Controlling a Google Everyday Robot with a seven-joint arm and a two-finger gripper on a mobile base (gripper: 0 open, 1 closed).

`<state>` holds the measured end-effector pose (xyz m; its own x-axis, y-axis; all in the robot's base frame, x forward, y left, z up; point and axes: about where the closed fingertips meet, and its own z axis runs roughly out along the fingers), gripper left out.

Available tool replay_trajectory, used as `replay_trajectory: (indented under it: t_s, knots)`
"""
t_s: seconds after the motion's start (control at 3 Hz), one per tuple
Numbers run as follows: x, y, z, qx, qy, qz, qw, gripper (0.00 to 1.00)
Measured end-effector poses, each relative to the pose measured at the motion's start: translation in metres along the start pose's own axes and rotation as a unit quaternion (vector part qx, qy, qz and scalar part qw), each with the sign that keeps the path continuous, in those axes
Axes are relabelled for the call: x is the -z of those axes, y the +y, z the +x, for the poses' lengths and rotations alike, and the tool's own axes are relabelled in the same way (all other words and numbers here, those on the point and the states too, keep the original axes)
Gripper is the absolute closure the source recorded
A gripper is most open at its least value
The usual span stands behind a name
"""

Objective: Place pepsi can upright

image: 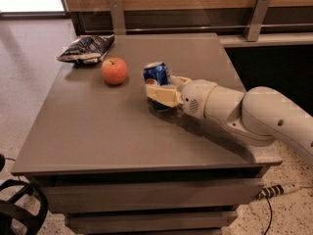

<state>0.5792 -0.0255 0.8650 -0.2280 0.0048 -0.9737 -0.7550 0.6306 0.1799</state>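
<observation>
The pepsi can (156, 74) is a small blue can with white markings. It leans to the left near the middle of the grey table (98, 131), its silver top facing up. My gripper (159, 93) reaches in from the right on a white arm. Its cream fingers (161, 96) are closed around the can's lower half. The can's base is hidden behind the fingers, so I cannot tell whether it touches the table.
A red apple (115, 71) sits left of the can. A dark blue and white snack bag (86, 48) lies at the table's far left corner. A wooden wall with metal brackets (117, 14) runs behind the table. A cable (274, 192) lies on the floor at the right.
</observation>
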Motion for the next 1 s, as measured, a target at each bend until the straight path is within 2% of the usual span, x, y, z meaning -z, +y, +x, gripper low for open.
replay_trajectory:
  t_s: [0.33, 0.67, 1.0]
  knots:
    - [0.0, 0.0, 0.0, 0.0, 0.0, 0.0, 1.0, 1.0]
    - [0.009, -0.003, -0.001, -0.001, -0.031, 0.008, 0.9995, 1.0]
    - [0.036, -0.017, -0.004, 0.002, -0.107, 0.035, 0.9937, 1.0]
